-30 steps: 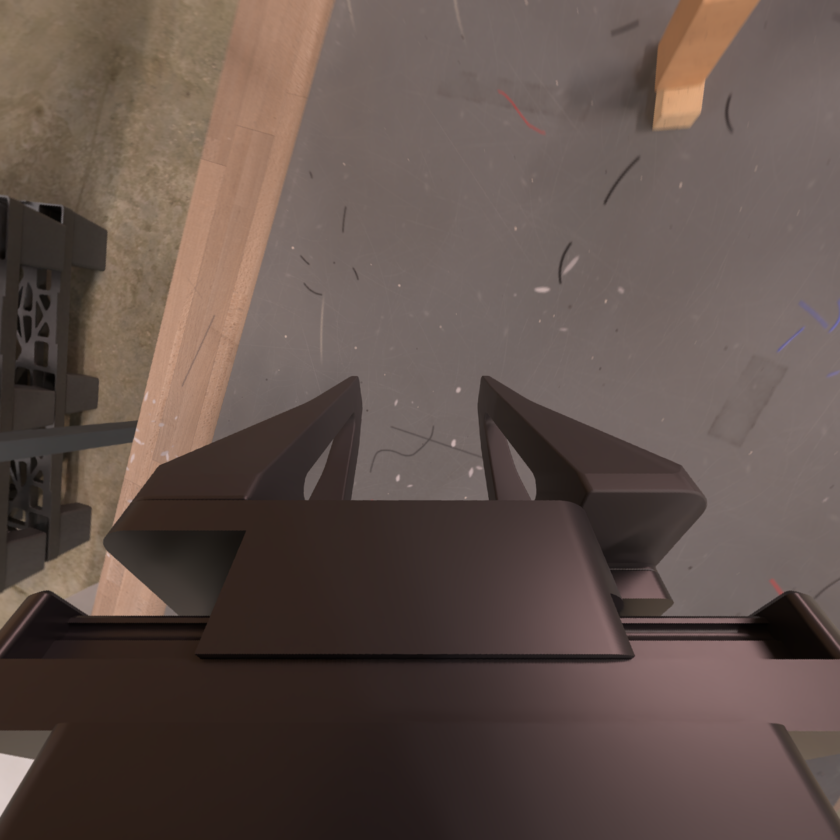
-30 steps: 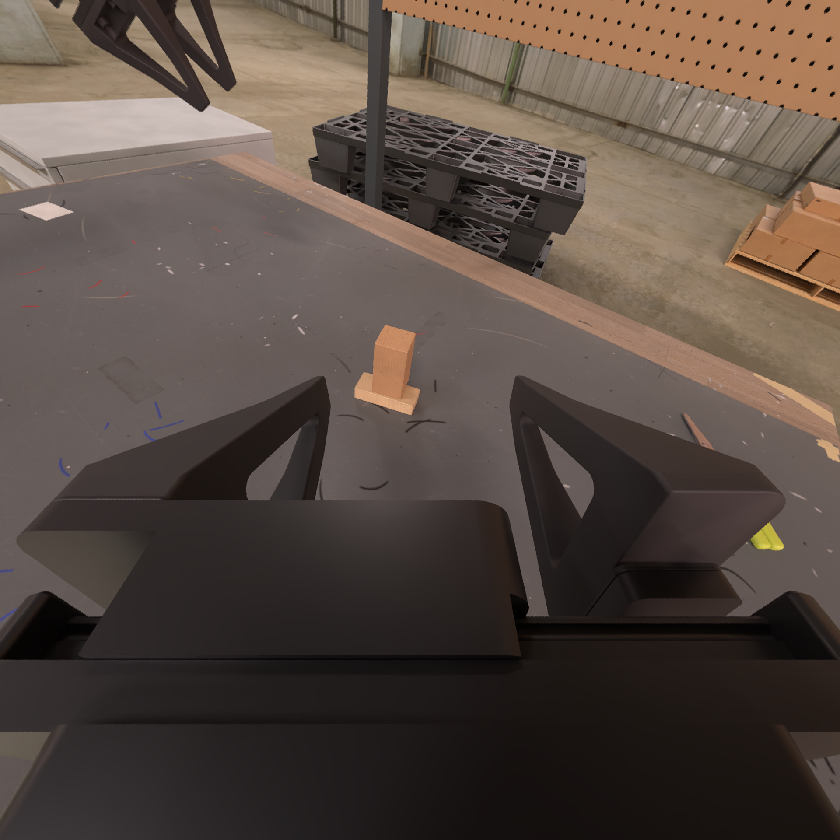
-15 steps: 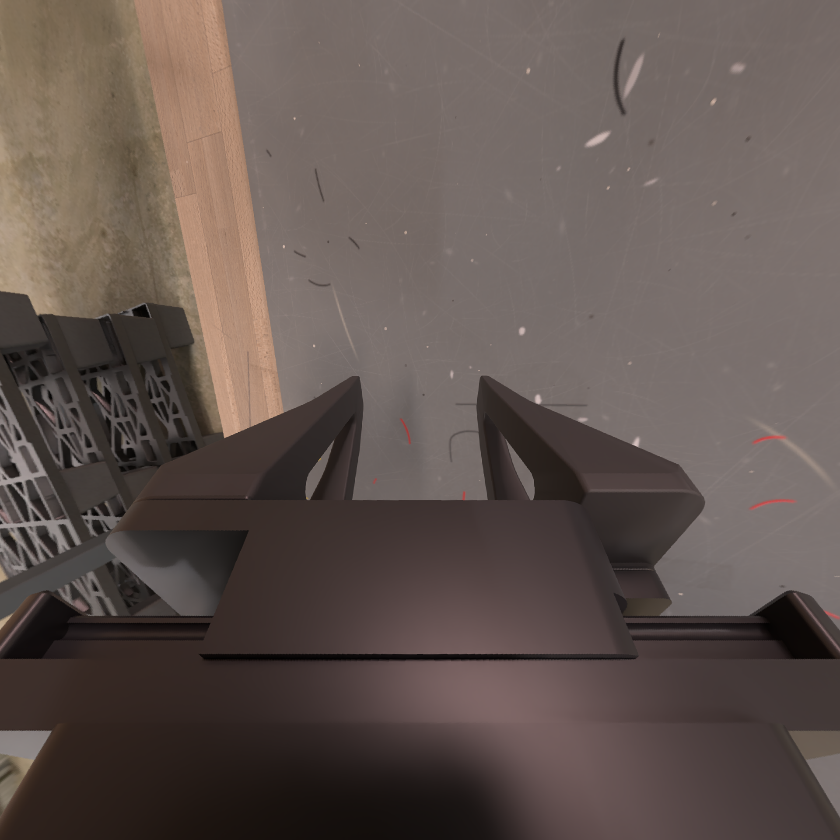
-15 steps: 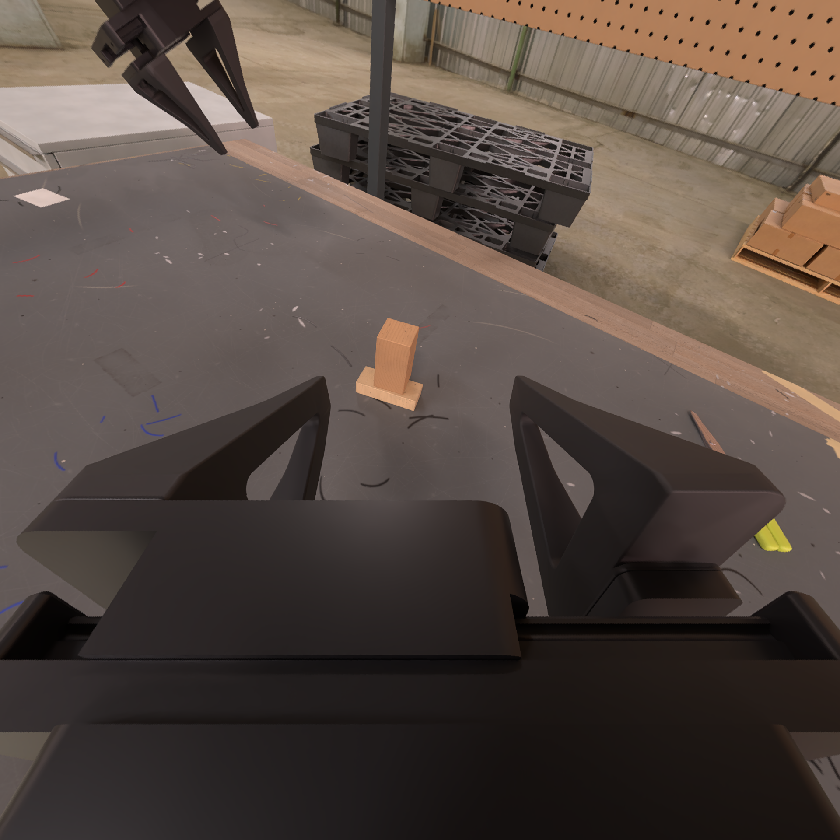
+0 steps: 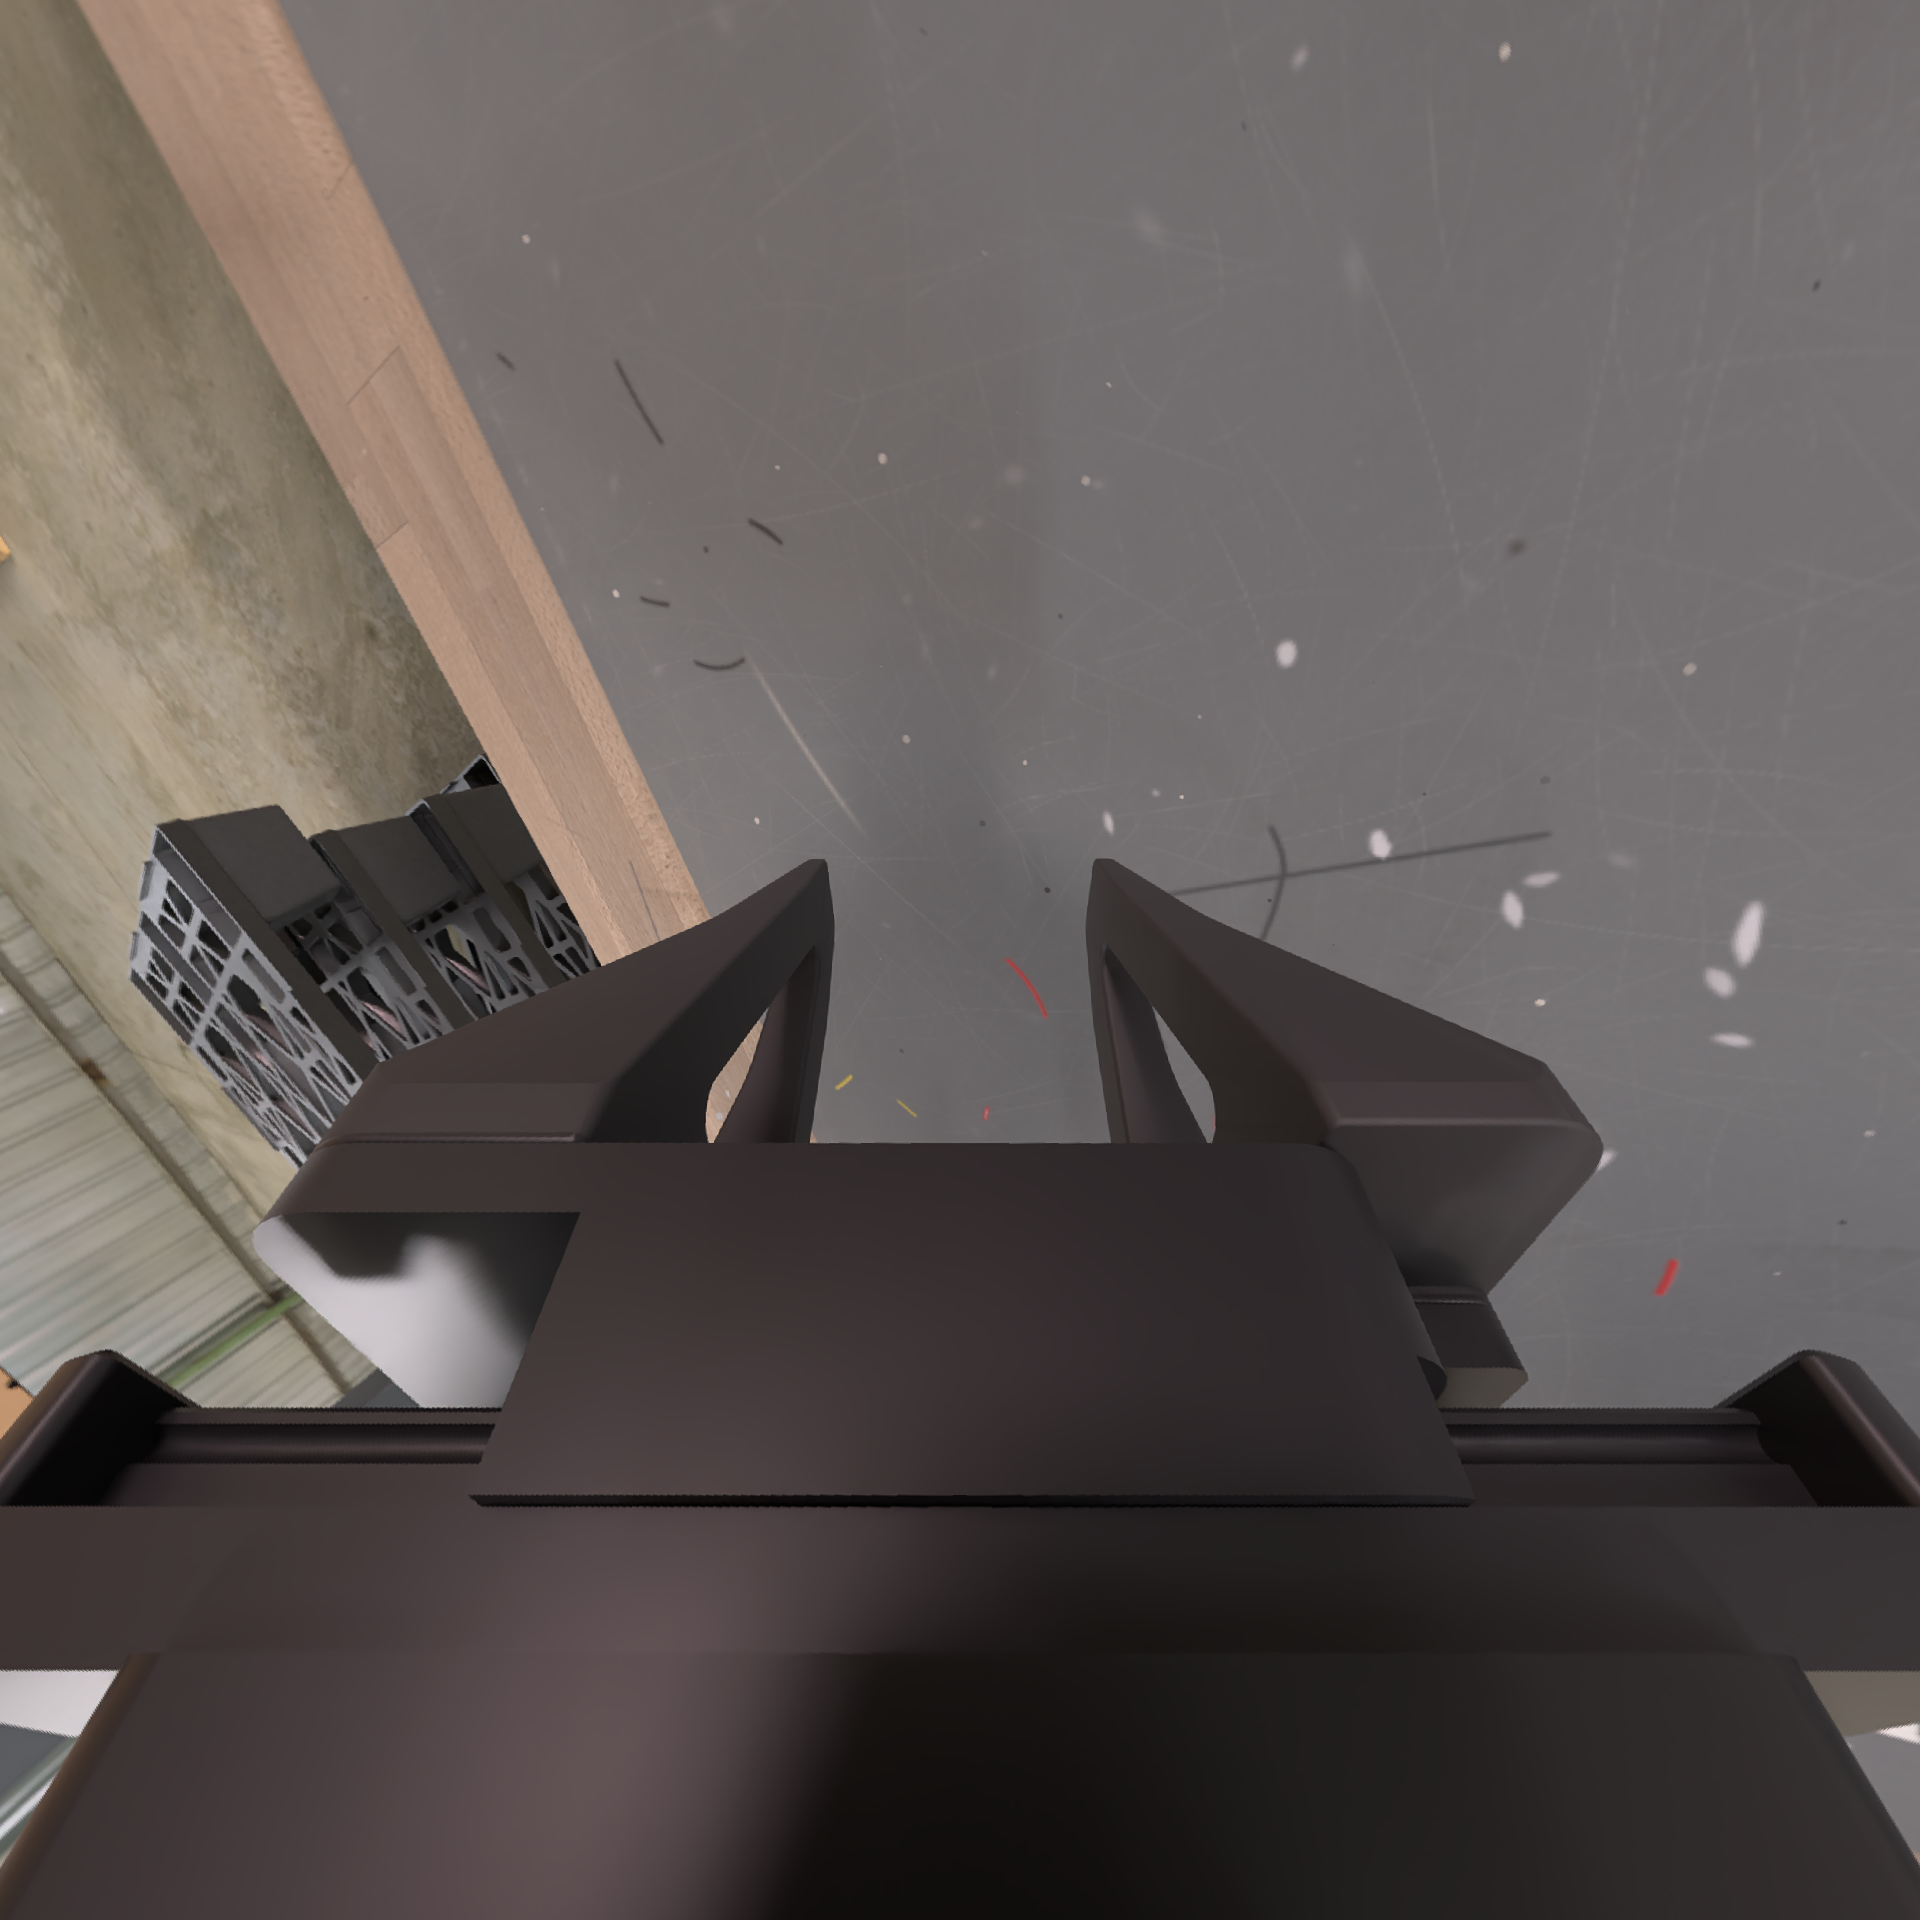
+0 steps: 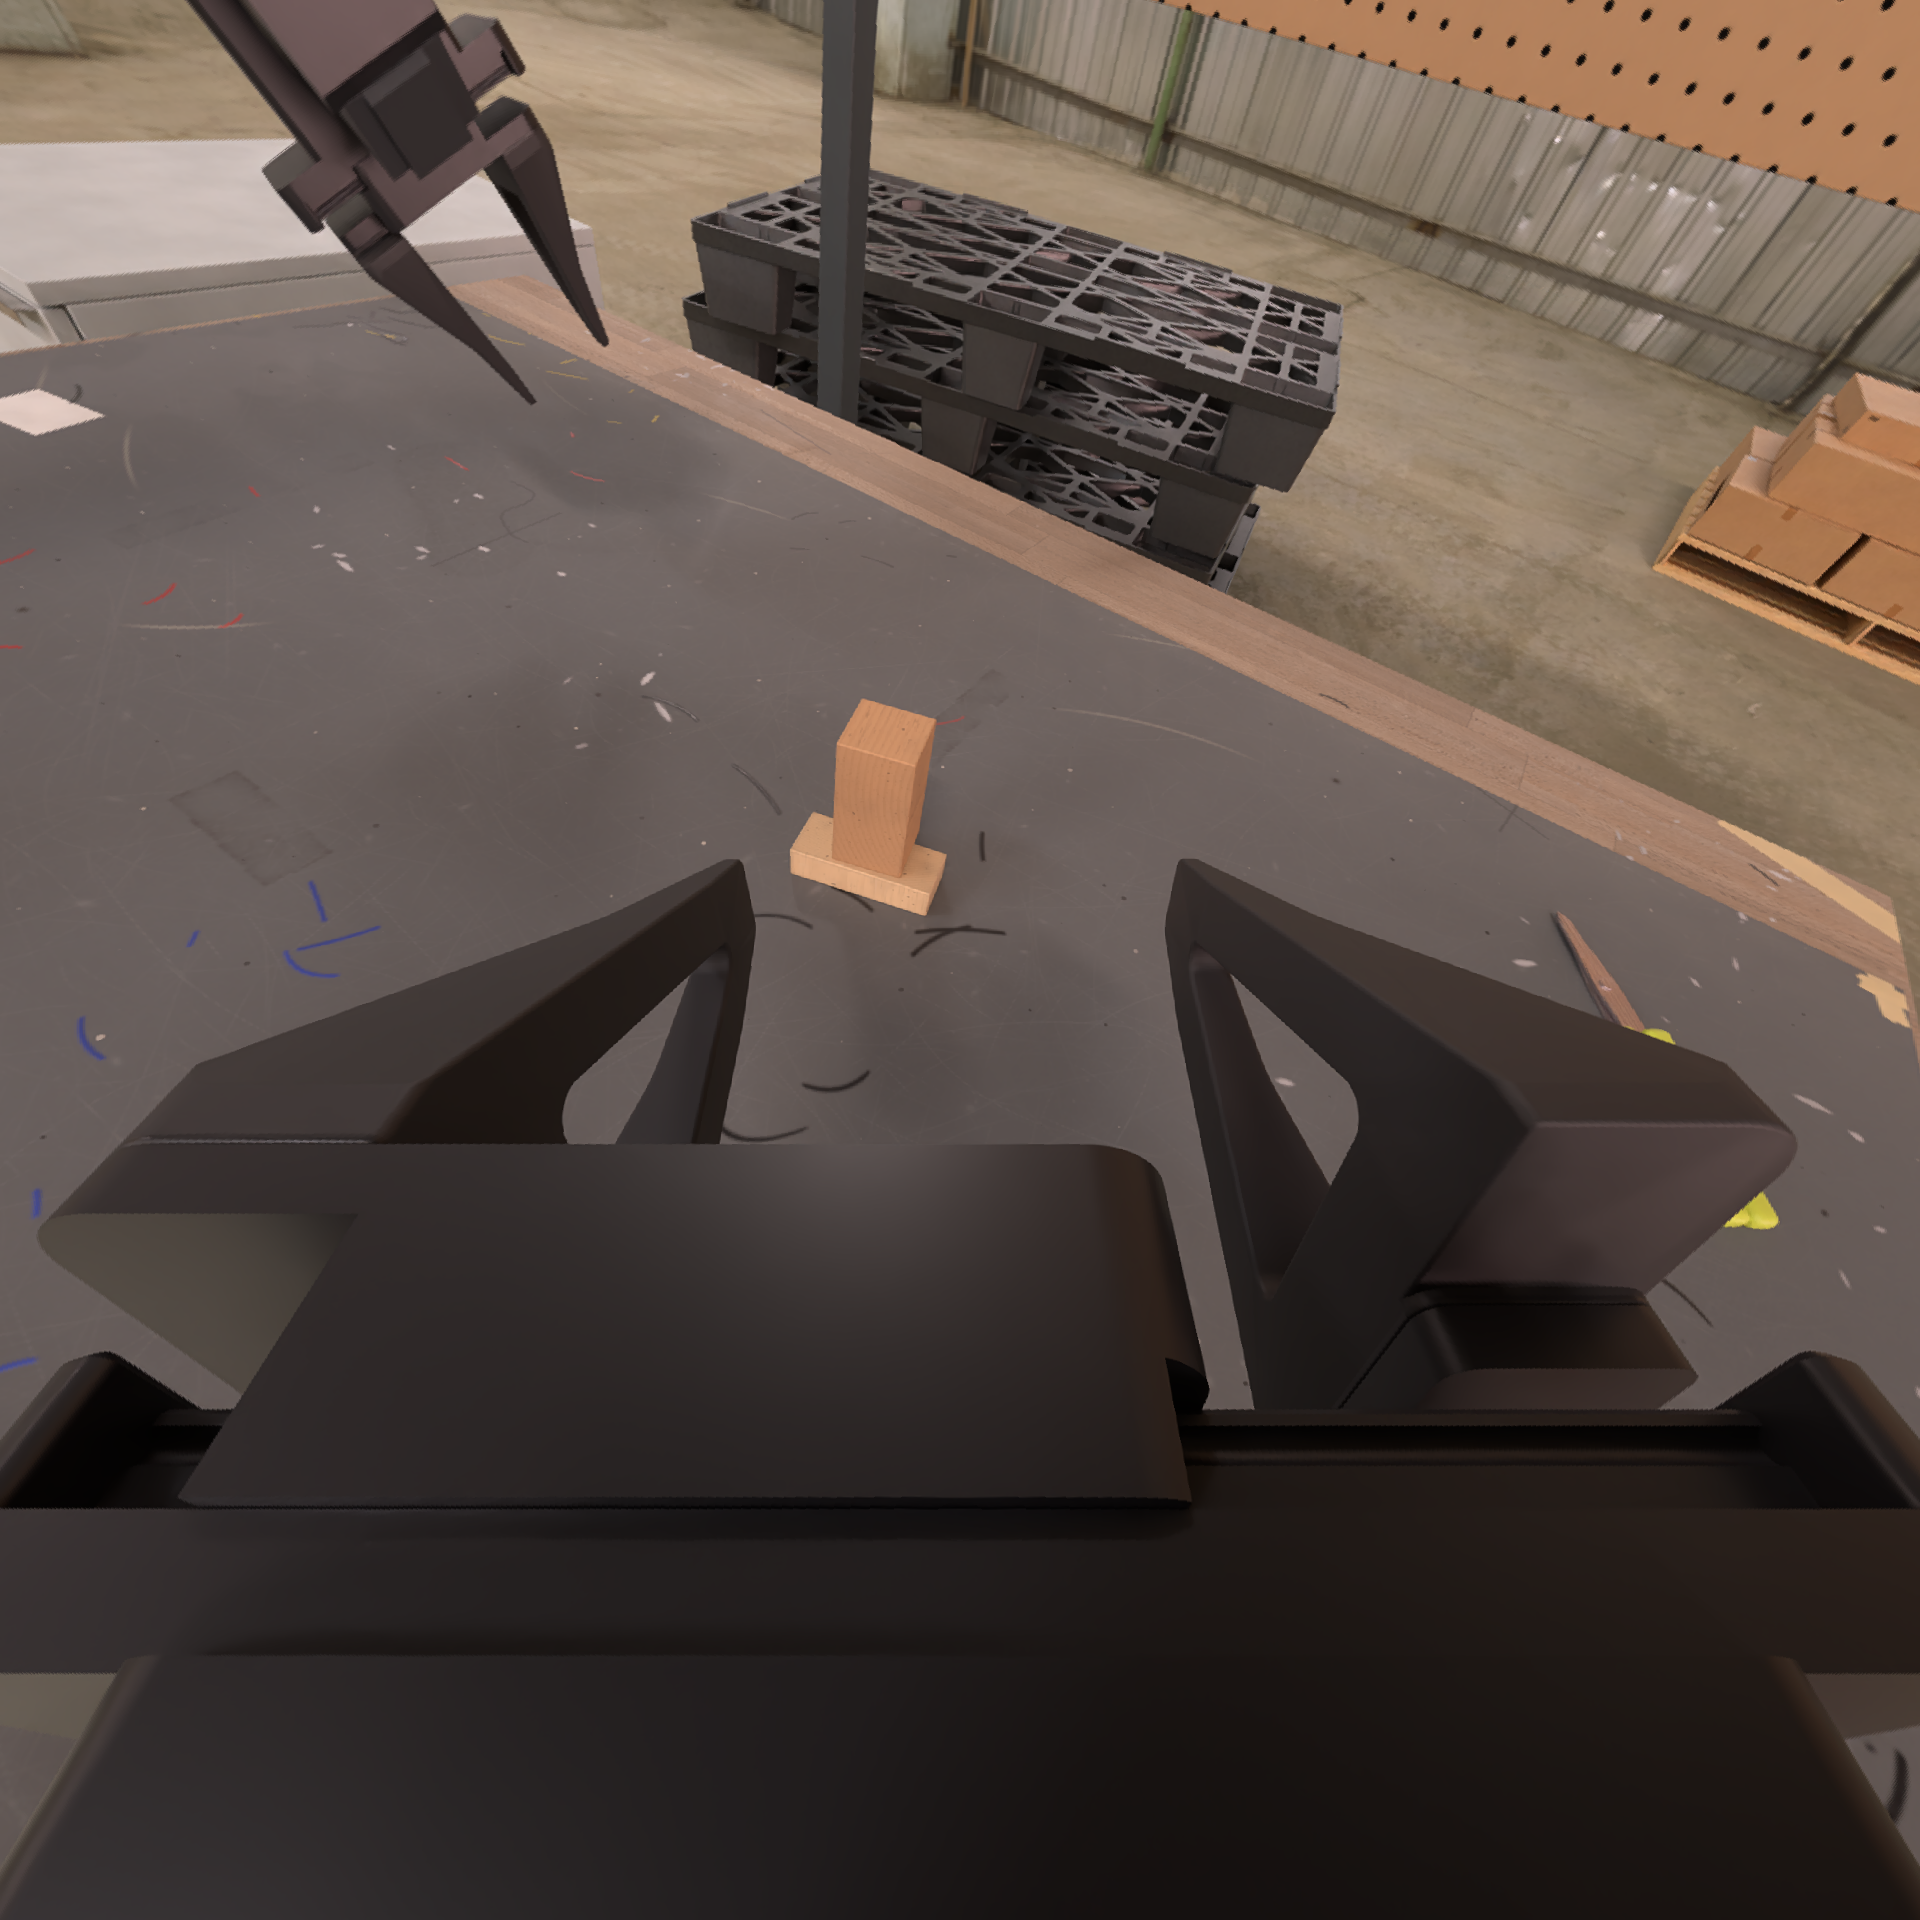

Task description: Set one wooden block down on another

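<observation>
Wood is already being stacked: a tall tan wooden block (image 6: 883, 790) is standing on a flat tan wooden slab (image 6: 868, 881). Nothing is being held by the left gripper (image 5: 958, 894) or the right gripper (image 6: 958, 894), and both are being kept open. The block could be knocked over if bumped.

Upright block (image 6: 883, 790): light orange-tan wood, fine grain.
Flat block (image 6: 868, 881): paler tan wood.
Desk (image 6: 416, 675): dark grey, flecked with white, red, blue and black marks; light wood edging.
Claws (image 6: 956, 997) (image 5: 958, 997): dark brown-black.
Pallets (image 6: 1039, 343): black lattice.
Pegboard (image 6: 1662, 94): orange, dotted with holes.
</observation>
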